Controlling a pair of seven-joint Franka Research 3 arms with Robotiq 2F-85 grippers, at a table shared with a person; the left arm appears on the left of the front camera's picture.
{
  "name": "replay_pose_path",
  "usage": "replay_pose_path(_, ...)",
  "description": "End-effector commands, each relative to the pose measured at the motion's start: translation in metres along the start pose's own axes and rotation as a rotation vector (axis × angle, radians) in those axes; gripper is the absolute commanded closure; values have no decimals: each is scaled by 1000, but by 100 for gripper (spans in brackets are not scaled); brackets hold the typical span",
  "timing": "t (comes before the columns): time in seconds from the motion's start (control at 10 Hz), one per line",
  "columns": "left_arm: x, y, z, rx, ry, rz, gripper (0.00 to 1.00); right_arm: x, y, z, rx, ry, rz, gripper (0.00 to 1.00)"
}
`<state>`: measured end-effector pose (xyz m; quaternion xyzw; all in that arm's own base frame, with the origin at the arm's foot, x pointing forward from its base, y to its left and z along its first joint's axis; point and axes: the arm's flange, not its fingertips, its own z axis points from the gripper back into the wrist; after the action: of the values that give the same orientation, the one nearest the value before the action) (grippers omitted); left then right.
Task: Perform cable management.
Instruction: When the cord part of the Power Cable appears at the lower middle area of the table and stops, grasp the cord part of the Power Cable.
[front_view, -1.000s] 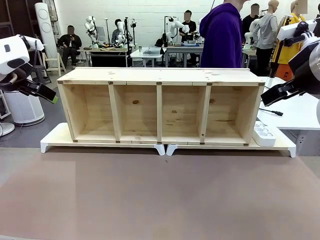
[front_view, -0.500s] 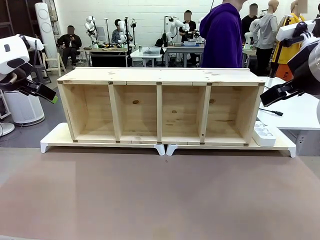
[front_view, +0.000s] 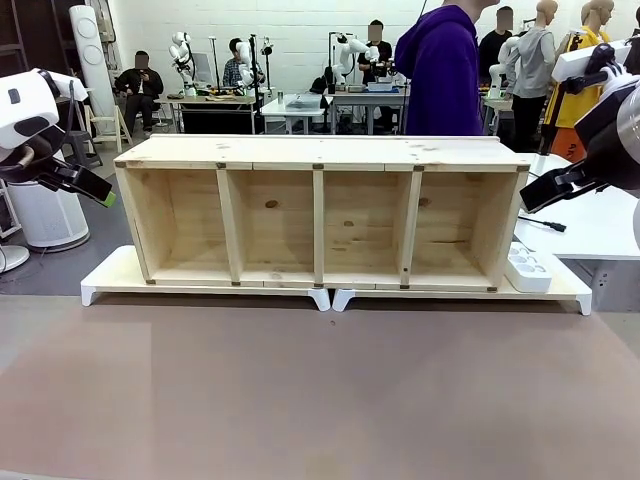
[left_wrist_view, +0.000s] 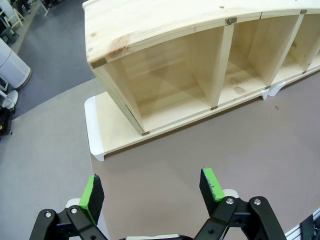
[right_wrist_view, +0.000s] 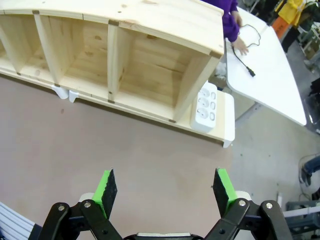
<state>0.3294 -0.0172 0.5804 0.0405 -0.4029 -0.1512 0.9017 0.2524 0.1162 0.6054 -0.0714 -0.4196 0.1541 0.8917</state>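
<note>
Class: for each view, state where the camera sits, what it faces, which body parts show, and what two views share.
Front: between the arms, facing across the brown table at the pale four-bay wooden shelf and the person in purple; left gripper, right gripper.
Left wrist: above the shelf's left end, looking down; its open gripper below.
Right wrist: above the shelf's right end; its open gripper, the person's hand.
Shared: front and right wrist show the white power strip and thin black cable.

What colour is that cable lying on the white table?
Black; the cable shows best in the right wrist view.
</note>
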Motion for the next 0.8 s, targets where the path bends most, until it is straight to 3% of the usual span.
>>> replay_pose_path(0.0,0,1,1,4,-1,1,0,0,-2,0,-9,-2,-6,0)
replay_pose_path(0.7,0,1,1,4,-1,1,0,0,-2,0,-9,-2,-6,0)
